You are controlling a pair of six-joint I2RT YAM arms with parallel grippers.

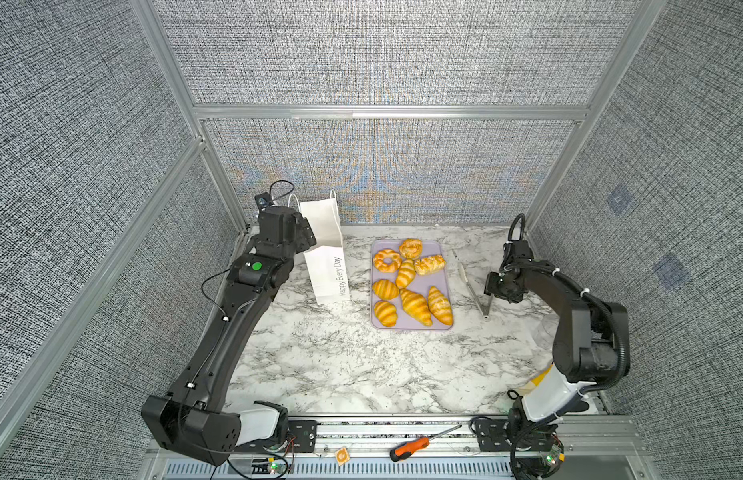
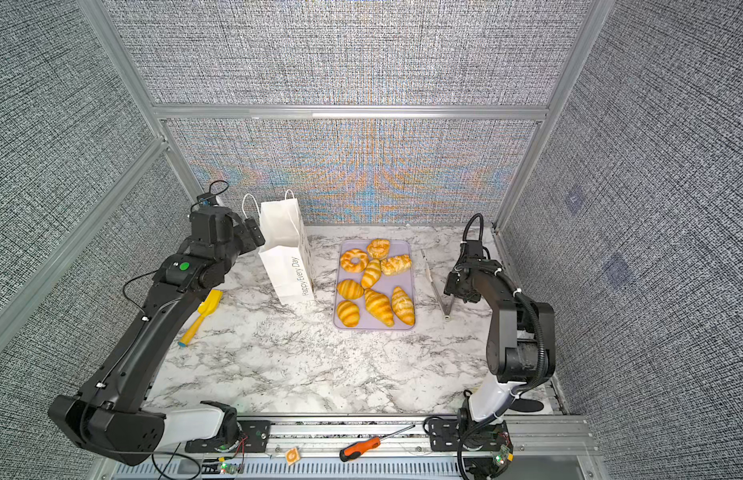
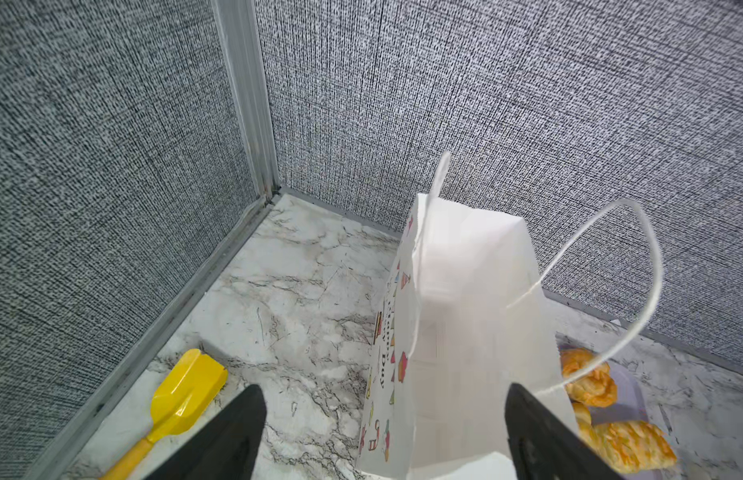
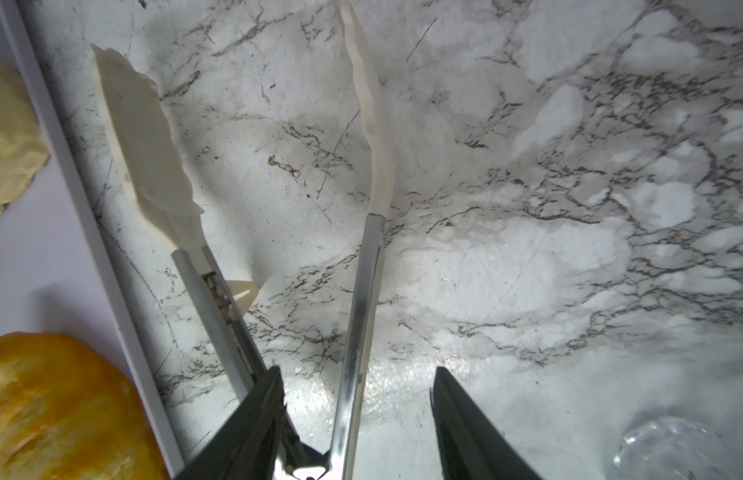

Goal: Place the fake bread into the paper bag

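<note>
Well, eight glossy golden-orange fake bread pieces point(image 1: 414, 306) lie on a lilac tray point(image 1: 423, 281), the paper bag point(image 1: 326, 266) standing at its nine o'clock. The left tool point(image 3: 384, 388) gapes beside the bag; the right tool point(image 4: 357, 370), jaws apart, straddles tongs point(image 4: 361, 291).

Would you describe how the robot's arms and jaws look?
Both arms are black with white base segments. The left arm has a green button and thin black cable; the right arm a ribbed black hose and white ties. The jaws are black, tapered.
</note>
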